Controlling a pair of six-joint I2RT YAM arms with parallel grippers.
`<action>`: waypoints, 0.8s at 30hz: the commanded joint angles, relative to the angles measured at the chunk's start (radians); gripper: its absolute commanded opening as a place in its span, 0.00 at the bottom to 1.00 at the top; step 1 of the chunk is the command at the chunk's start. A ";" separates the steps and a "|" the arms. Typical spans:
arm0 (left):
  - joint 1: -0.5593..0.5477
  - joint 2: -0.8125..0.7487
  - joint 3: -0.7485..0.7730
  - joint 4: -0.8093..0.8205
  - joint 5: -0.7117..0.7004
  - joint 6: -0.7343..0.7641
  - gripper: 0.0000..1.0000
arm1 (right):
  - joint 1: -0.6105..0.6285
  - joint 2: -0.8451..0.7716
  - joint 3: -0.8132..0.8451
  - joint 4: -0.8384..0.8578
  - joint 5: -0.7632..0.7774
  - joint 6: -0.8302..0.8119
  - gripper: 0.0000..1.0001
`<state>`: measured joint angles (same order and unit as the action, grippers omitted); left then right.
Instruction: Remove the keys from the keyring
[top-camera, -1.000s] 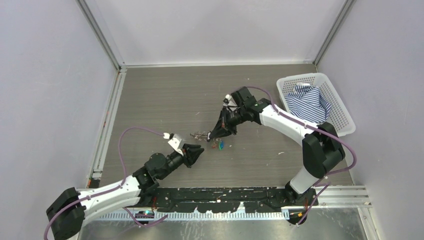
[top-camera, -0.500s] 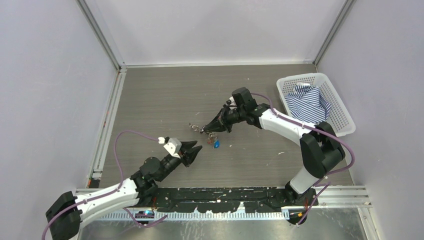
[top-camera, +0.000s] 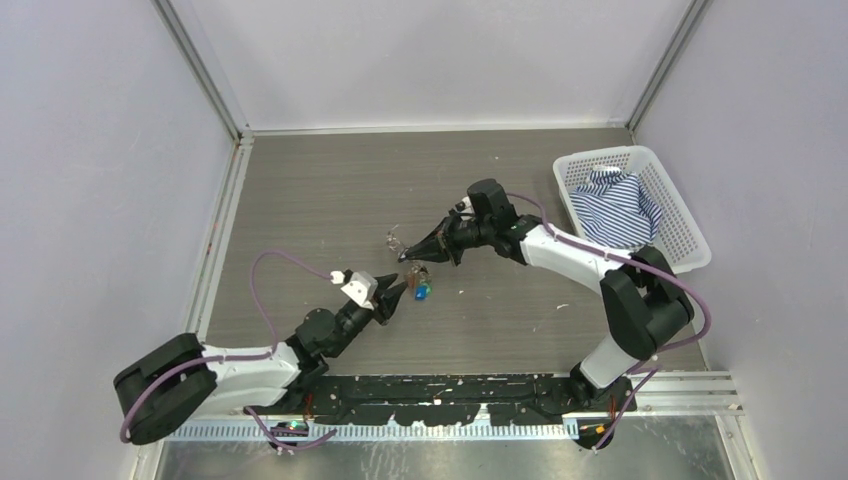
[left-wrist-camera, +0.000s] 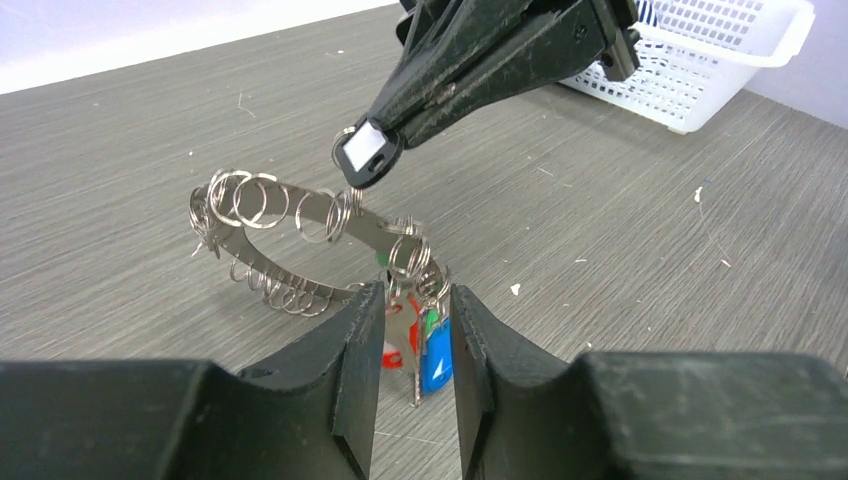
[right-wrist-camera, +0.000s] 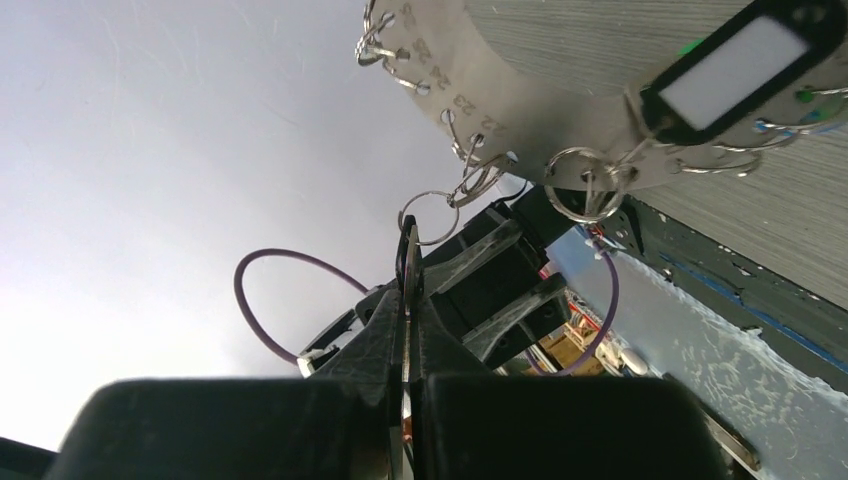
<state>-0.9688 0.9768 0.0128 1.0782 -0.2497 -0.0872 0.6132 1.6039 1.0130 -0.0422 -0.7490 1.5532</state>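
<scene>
Keyring (left-wrist-camera: 300, 215) hung over the counter (left-wrist-camera: 600, 250) from the right tool (right-wrist-camera: 405, 290), clamped on a black, white-labelled tag
Metal is judged light, stiff, slippery; dangling keys (left-wrist-camera: 430, 350) (plastic heads offer grip) are just ahead of the open left tool (left-wrist-camera: 413, 300)

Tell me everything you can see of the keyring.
The keyring is a flat, silvery metal band bent into a hoop, stamped with numbers and strung with small wire rings. It sits tilted over the table; contact is unclear. Keys with red, green and blue heads hang from its near side just ahead of the open left gripper. A black, white-labelled tag hangs on it. The right gripper is shut on a black, white-labelled tag linked to it by a small ring.
</scene>
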 joint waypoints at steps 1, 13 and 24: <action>-0.004 0.081 0.011 0.243 -0.022 0.025 0.30 | -0.003 -0.063 0.003 0.092 -0.013 0.039 0.01; 0.006 -0.399 0.137 -0.645 -0.012 -0.246 0.32 | 0.004 -0.102 0.076 -0.382 -0.016 -0.451 0.01; 0.016 -0.372 0.179 -0.905 0.102 -0.576 0.24 | 0.229 -0.133 0.058 -0.844 0.460 -0.983 0.01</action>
<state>-0.9554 0.4671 0.1463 0.2333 -0.2226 -0.5156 0.7719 1.5242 1.1007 -0.7452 -0.4934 0.7467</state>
